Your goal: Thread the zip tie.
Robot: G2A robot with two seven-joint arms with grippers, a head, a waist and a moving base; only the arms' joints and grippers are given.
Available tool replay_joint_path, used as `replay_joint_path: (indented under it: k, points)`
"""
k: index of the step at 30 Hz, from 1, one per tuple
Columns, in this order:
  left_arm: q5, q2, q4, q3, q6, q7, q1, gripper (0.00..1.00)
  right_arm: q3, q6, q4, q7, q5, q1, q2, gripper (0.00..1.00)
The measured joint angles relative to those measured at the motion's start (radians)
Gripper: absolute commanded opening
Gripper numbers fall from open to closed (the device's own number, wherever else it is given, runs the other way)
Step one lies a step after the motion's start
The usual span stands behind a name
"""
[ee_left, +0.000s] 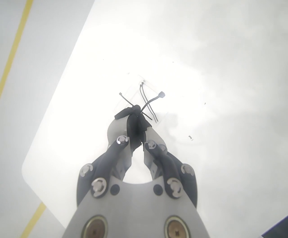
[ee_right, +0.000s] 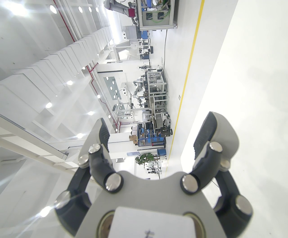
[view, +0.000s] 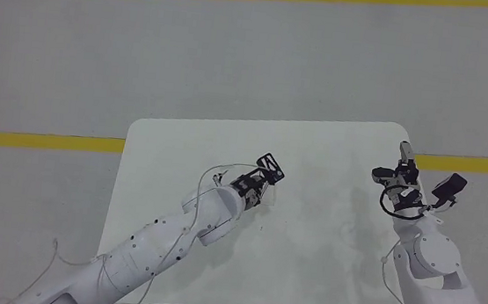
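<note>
currently left gripper (ee_left: 136, 113) clamps the zip tie (ee_left: 155, 98); right gripper (ee_right: 157, 129) stands apart; i fear it twisting loose, pinched so thinly.

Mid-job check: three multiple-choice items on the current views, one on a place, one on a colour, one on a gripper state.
1. Where are the zip ties? A at the left gripper's tips, over the middle of the table; B at the table's far corner; C on the floor.
2. Their colour? A white; B black; C yellow.
3. The right gripper is: A shut on a tie; B open, empty; C shut, empty.
1 A: they cross at its tips in the left wrist view. 2 B: dark on the white table. 3 B: fingers apart, nothing between.
</note>
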Motion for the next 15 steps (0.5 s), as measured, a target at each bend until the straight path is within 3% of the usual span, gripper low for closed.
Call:
replay_joint_path:
  k: [9, 15]
  points:
    - [0.000, 0.000, 0.003, 0.000, 0.002, 0.002, 0.000, 0.00, 0.000, 0.000, 0.000, 0.000, 0.000, 0.000, 0.000, 1.00]
    - [0.031, 0.004, 0.034, -0.011, -0.038, 0.069, 0.010, 0.00, 0.000, 0.000, 0.000, 0.000, 0.000, 0.000, 0.000, 1.00]
